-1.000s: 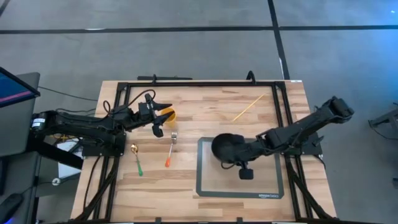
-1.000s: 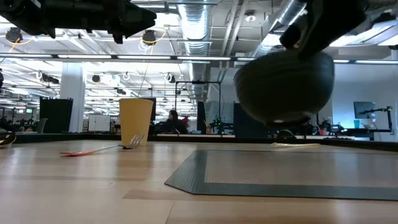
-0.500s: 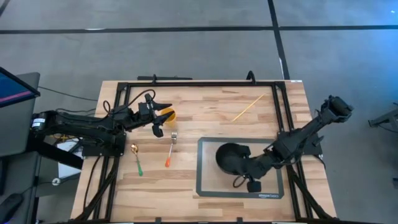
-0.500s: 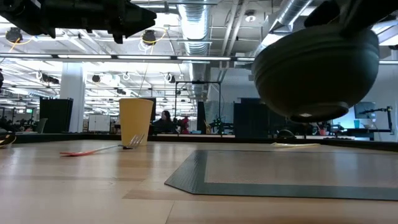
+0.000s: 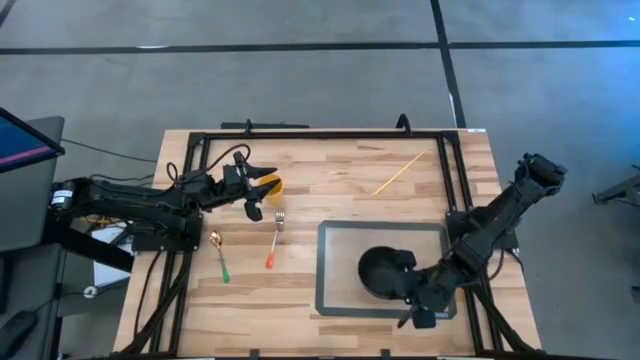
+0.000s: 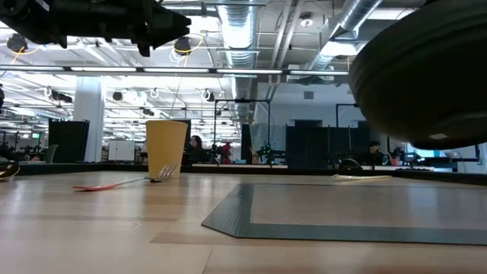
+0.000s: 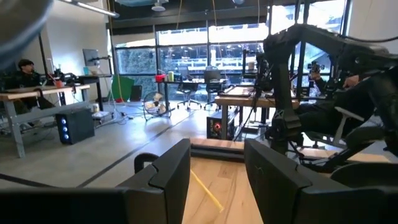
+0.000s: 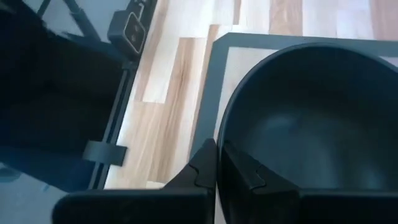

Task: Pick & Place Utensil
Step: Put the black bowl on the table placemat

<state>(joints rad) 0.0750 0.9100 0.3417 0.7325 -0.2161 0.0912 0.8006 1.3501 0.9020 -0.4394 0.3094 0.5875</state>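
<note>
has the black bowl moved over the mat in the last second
Yes. In the high view the black bowl, held by the right end effector, has shifted toward the mat's near right corner, away from the fork.

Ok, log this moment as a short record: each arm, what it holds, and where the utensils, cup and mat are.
right gripper: shut on the rim of the bowl, holding it above the mat, clear of the surface in the low view
left gripper: raised over the cup, jaws open, empty
fork: flat on the table, orange handle, left of the mat
spoon: flat, green handle, left of the fork
chopstick: lying at the far right of the table
</note>
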